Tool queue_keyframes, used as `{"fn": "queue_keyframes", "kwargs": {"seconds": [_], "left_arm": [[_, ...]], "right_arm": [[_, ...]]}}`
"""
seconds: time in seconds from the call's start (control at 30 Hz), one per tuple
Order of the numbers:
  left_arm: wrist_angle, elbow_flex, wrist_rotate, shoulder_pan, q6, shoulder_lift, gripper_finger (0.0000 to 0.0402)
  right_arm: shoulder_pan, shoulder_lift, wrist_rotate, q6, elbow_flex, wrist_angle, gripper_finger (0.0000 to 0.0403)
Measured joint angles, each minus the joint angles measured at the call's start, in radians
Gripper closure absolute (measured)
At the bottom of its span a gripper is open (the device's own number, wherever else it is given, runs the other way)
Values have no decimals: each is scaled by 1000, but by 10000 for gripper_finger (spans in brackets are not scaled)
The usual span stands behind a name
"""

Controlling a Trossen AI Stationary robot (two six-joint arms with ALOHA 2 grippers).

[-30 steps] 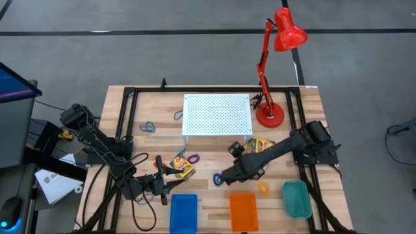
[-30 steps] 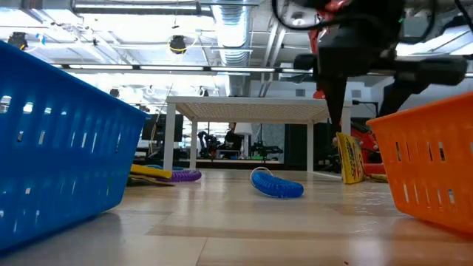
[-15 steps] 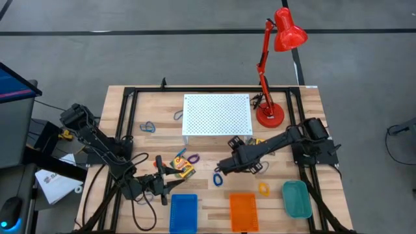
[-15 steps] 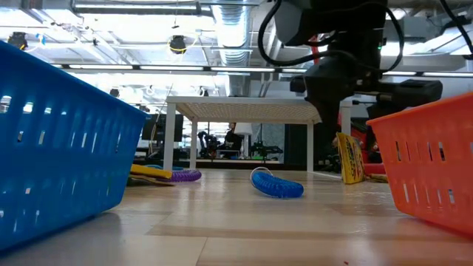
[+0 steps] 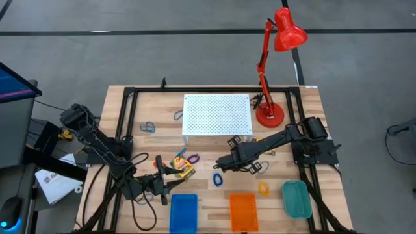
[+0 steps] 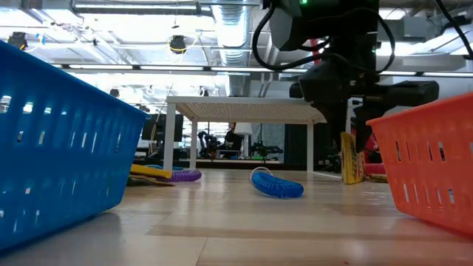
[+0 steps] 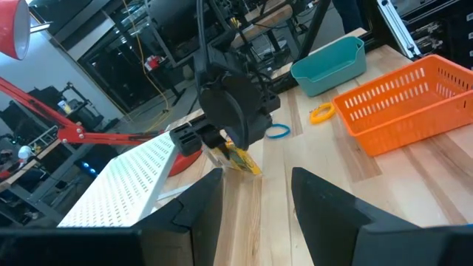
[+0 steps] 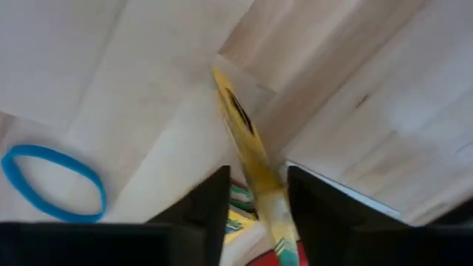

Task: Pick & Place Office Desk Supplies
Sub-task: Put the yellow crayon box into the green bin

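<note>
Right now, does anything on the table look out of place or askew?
One crayon box at the right tool is up on its narrow edge and leaning, not lying flat like the other crayon box beside the purple loop. Nothing looks spilled or damaged.

The high view looks straight down on the whole table [image 5: 305, 97]. The low view sits at tabletop height between the blue basket [image 6: 59, 140] and orange basket [image 6: 429, 162], facing the white perforated stand [image 6: 247, 109], which the left wrist view shares.
</note>
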Motion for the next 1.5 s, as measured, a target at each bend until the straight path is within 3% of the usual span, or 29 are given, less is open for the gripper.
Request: {"fn": "queue_keyframes", "kwargs": {"seconds": [0.27,0.73,1.13,1.27,1.5], "left_arm": [[0,0,0,0,-7,0,247],[0,0,0,0,-8,0,247],[-6,0,0,0,-7,0,247],[-7,0,0,0,-1,0,247],[-7,0,0,3,4,0,247]], "right_arm": [[15,0,-12,0,0,-9,378],[159,1,32,141,20,-110,377],[359,1,41,494,313,-314,368],[411,0,-27,664,389,-378,373],[488,-9,-184,927,404,-385,370]]}}
